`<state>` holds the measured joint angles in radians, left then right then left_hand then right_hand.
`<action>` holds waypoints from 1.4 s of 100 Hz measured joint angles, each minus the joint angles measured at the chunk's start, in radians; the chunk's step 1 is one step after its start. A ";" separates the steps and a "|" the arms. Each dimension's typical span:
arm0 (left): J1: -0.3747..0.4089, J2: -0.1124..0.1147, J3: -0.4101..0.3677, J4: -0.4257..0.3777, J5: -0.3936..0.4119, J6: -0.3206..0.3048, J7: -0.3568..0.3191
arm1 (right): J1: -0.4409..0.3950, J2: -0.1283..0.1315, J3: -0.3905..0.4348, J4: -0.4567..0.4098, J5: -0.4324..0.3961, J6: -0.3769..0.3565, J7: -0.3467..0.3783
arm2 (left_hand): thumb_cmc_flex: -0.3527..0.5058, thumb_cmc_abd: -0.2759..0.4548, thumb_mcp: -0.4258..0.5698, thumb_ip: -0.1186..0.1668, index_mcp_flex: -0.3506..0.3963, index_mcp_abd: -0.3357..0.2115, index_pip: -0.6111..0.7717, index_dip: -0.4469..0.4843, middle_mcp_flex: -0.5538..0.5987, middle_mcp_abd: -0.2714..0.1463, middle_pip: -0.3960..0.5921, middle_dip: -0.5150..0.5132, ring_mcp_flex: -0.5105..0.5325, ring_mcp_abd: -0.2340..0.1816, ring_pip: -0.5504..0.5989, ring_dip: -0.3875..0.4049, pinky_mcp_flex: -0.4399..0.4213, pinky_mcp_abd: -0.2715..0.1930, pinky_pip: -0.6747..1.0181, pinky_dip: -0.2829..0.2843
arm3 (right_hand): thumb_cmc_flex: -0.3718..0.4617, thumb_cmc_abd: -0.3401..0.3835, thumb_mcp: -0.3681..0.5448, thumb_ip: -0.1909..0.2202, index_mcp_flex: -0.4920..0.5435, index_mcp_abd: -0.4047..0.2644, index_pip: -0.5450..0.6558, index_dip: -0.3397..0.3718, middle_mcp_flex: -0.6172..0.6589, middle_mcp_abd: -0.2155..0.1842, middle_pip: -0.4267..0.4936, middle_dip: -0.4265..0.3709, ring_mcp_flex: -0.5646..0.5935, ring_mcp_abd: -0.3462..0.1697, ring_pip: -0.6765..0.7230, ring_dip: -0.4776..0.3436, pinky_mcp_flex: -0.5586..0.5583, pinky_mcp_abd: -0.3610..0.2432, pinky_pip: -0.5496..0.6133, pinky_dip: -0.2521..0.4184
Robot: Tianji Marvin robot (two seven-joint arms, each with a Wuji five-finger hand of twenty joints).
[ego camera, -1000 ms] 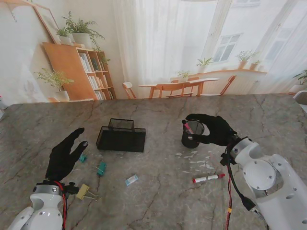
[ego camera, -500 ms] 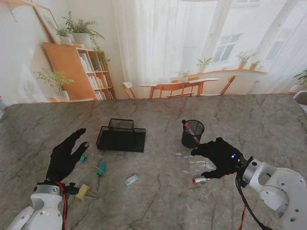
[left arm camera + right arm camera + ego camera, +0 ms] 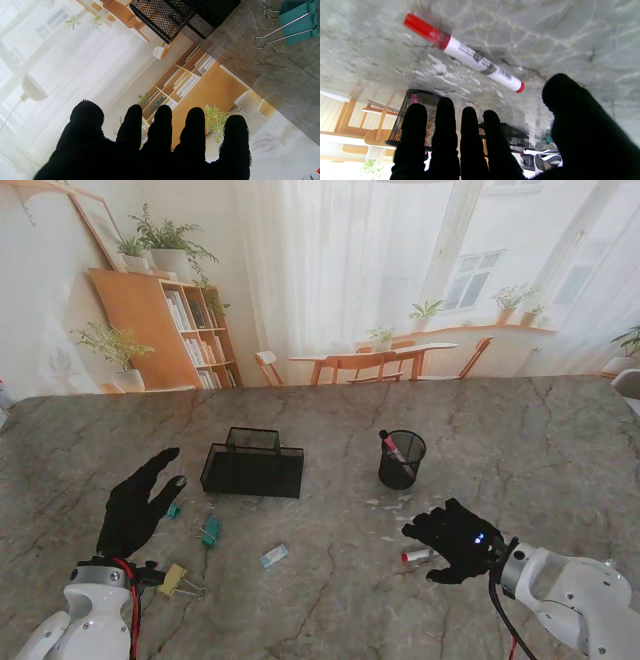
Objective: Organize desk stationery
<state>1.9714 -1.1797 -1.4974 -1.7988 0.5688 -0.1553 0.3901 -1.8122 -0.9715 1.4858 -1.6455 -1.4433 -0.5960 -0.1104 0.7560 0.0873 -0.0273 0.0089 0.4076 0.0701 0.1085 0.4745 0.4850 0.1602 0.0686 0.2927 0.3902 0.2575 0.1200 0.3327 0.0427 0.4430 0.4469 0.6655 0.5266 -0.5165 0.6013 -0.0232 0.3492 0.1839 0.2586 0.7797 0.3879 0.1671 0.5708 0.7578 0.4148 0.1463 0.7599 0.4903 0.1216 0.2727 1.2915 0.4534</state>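
Note:
A red-capped white marker [image 3: 414, 556] [image 3: 465, 53] lies on the table, mostly covered in the stand view by my right hand [image 3: 455, 541], which hovers open over it, fingers [image 3: 445, 130] spread, not touching. The black mesh pen cup [image 3: 402, 459] [image 3: 417, 110] stands farther from me with a pink-red pen in it. A black mesh desk organizer [image 3: 252, 465] [image 3: 172, 17] sits mid-table. My left hand [image 3: 135, 505] hovers open, its fingers [image 3: 162, 125] straight, near a teal binder clip [image 3: 211, 530] [image 3: 297, 22], a smaller teal clip [image 3: 174, 509] and a yellow clip [image 3: 173, 579].
A small light blue eraser [image 3: 274, 555] lies between the clips and the marker. White flecks [image 3: 400, 505] mark the marble between the cup and my right hand. The backdrop shows a printed room scene.
My right hand left the pen cup, swung back toward me and now hovers over the marker. The pen stays in the cup. The left hand has not moved.

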 measured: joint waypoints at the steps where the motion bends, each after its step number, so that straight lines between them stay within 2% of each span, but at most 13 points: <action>1: 0.000 0.000 0.000 0.000 0.000 0.000 0.000 | 0.000 0.001 -0.003 0.002 -0.001 0.003 -0.001 | 0.000 0.000 0.000 -0.001 0.000 0.000 0.000 0.000 0.000 0.000 0.000 0.000 0.000 0.000 0.000 0.000 0.000 0.000 0.000 0.000 | 0.003 0.000 0.000 0.000 0.000 0.002 0.000 0.001 -0.001 0.001 0.000 0.000 -0.004 0.001 0.001 0.000 0.000 0.000 0.004 0.002; 25: -0.003 0.000 0.002 0.001 -0.005 0.001 -0.008 | 0.030 0.011 -0.057 0.069 -0.022 0.051 -0.023 | 0.000 0.000 0.000 -0.006 0.000 0.000 0.000 0.000 0.000 0.000 0.000 0.000 0.000 0.000 0.000 0.000 0.000 0.000 0.000 0.000 | 0.027 -0.001 0.054 0.000 0.003 0.043 0.001 0.024 -0.001 0.031 0.050 -0.016 -0.004 0.021 0.049 0.000 0.017 -0.002 0.038 0.026; 37: -0.006 0.001 0.003 0.002 -0.005 0.001 -0.013 | 0.059 0.013 -0.080 0.092 -0.018 0.055 -0.025 | 0.000 0.000 0.000 -0.006 0.000 0.000 0.000 0.000 0.000 0.000 0.000 0.000 0.000 0.000 0.000 0.000 0.000 0.000 0.001 0.000 | 0.017 0.003 0.080 -0.006 0.052 0.051 0.027 0.037 0.015 0.039 0.087 -0.024 0.001 0.022 0.067 0.000 0.050 -0.003 0.060 0.038; 52: -0.008 0.002 0.005 0.003 -0.005 0.002 -0.015 | 0.097 0.015 -0.113 0.121 0.005 0.056 -0.025 | 0.000 0.000 0.000 -0.007 0.000 0.000 0.000 0.000 0.000 0.000 0.000 0.000 0.000 0.000 0.000 0.000 0.000 0.000 0.001 0.000 | 0.013 0.003 0.103 -0.006 0.142 0.052 0.104 0.077 0.102 0.048 0.157 -0.024 0.053 0.022 0.078 0.000 0.086 -0.004 0.070 0.052; 58: -0.008 0.002 0.005 0.004 -0.004 0.002 -0.015 | 0.110 0.017 -0.125 0.130 0.005 0.053 -0.029 | 0.000 0.000 0.000 0.000 0.000 0.000 0.000 0.000 0.000 0.000 0.000 0.000 0.000 0.000 0.000 0.000 0.000 0.000 0.001 0.000 | 0.014 0.003 0.125 -0.006 0.156 0.058 0.132 0.102 0.129 0.051 0.195 -0.024 0.073 0.023 0.079 0.000 0.108 -0.004 0.073 0.055; 75: -0.008 0.002 0.005 0.004 -0.002 0.003 -0.012 | 0.135 0.023 -0.146 0.145 -0.007 0.037 -0.038 | 0.000 0.000 0.000 -0.009 0.000 0.000 0.000 0.000 0.000 0.000 0.000 0.000 0.000 0.000 0.000 0.001 0.000 0.000 0.001 0.000 | 0.036 0.000 0.181 -0.006 0.177 0.068 0.219 0.166 0.217 0.044 0.257 -0.028 0.165 0.024 0.106 0.004 0.198 -0.005 0.098 0.069; 91: -0.008 0.002 0.005 0.004 0.000 0.003 -0.007 | 0.146 0.026 -0.159 0.145 -0.010 0.037 -0.029 | 0.000 0.000 0.000 -0.001 0.000 0.000 0.000 0.000 0.000 0.000 0.000 0.000 0.000 0.000 0.000 0.004 0.000 0.000 0.001 0.000 | 0.061 -0.013 0.222 -0.006 0.186 0.072 0.294 0.164 0.308 0.032 0.270 -0.065 0.266 0.023 0.116 0.004 0.292 -0.005 0.107 0.076; 96: -0.007 0.002 0.005 0.004 0.001 0.003 -0.006 | 0.156 0.028 -0.168 0.150 -0.009 0.034 -0.028 | 0.000 0.000 0.000 -0.006 0.000 0.000 0.000 0.000 0.000 0.000 0.000 0.000 0.000 0.000 0.000 0.006 0.000 0.000 0.001 0.000 | 0.058 -0.024 0.233 -0.006 0.195 0.080 0.328 0.139 0.340 0.027 0.270 -0.073 0.300 0.022 0.116 0.004 0.326 -0.008 0.108 0.076; 100: -0.007 0.002 0.005 0.004 0.001 0.003 -0.006 | 0.164 0.030 -0.175 0.154 -0.006 0.031 -0.028 | 0.000 0.000 0.000 -0.009 0.000 0.000 0.000 0.000 0.000 0.000 0.000 0.000 0.000 0.000 0.000 0.006 0.000 0.000 0.001 0.000 | 0.056 -0.043 0.243 -0.032 0.208 0.075 0.380 0.099 0.368 0.018 0.270 -0.082 0.326 0.019 0.116 0.004 0.357 -0.010 0.110 0.076; 107: -0.007 0.002 0.005 0.003 0.002 0.004 -0.006 | 0.178 0.033 -0.187 0.164 -0.003 0.029 -0.033 | 0.000 0.000 0.000 -0.009 0.000 0.000 0.000 0.000 0.000 0.000 0.000 0.000 0.000 0.000 0.000 0.006 0.000 0.000 0.001 0.000 | 0.044 -0.064 0.273 -0.091 0.266 0.022 0.536 0.030 0.428 -0.011 0.270 -0.086 0.387 -0.002 0.117 0.001 0.423 -0.014 0.120 0.063; 118: -0.007 0.002 0.005 0.003 0.002 0.005 -0.008 | 0.199 0.039 -0.207 0.184 -0.001 0.027 -0.059 | 0.000 0.000 0.000 0.000 0.000 0.000 0.000 0.000 0.000 0.000 0.000 0.000 0.001 0.000 0.000 0.006 0.000 0.000 0.001 0.000 | 0.033 -0.101 0.292 -0.140 0.319 -0.114 0.676 -0.102 0.525 -0.058 0.269 -0.090 0.475 -0.033 0.123 -0.020 0.523 -0.031 0.133 0.025; 126: -0.008 0.002 0.005 0.003 0.002 0.006 -0.010 | 0.210 0.041 -0.215 0.193 -0.001 0.025 -0.067 | 0.000 0.000 0.000 -0.006 0.000 0.000 0.000 0.000 0.000 0.000 0.000 0.000 0.001 0.000 0.000 0.006 0.000 0.000 0.002 0.000 | 0.029 -0.111 0.292 -0.170 0.380 -0.197 0.719 -0.161 0.604 -0.081 0.261 -0.092 0.539 -0.052 0.124 -0.033 0.587 -0.041 0.136 0.001; 140: -0.008 0.002 0.006 0.003 0.002 0.007 -0.011 | 0.218 0.042 -0.222 0.197 -0.001 0.023 -0.068 | 0.000 0.000 0.000 -0.007 0.000 0.000 0.000 0.000 0.000 0.000 0.000 0.002 0.001 0.000 0.000 0.007 0.000 0.000 0.003 0.000 | 0.022 -0.140 0.302 -0.172 0.439 -0.213 0.727 -0.230 0.705 -0.110 0.215 -0.108 0.626 -0.079 0.122 -0.059 0.684 -0.067 0.141 -0.052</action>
<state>1.9635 -1.1776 -1.4917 -1.7955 0.5707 -0.1484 0.3789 -1.5938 -0.9298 1.2641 -1.4483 -1.4441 -0.5734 -0.1784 0.7561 0.0874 -0.0274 0.0022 0.4076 0.0701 0.1086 0.4746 0.4850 0.1602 0.0686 0.2945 0.3910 0.2575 0.1201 0.3393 0.0427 0.4430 0.4495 0.6655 0.5489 -0.6566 0.9030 -0.1954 0.7882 -0.0295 0.9859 0.5492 1.0925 0.0568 0.7859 0.6502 1.0410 0.0675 0.8816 0.4309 0.8056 0.2056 1.4321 0.4017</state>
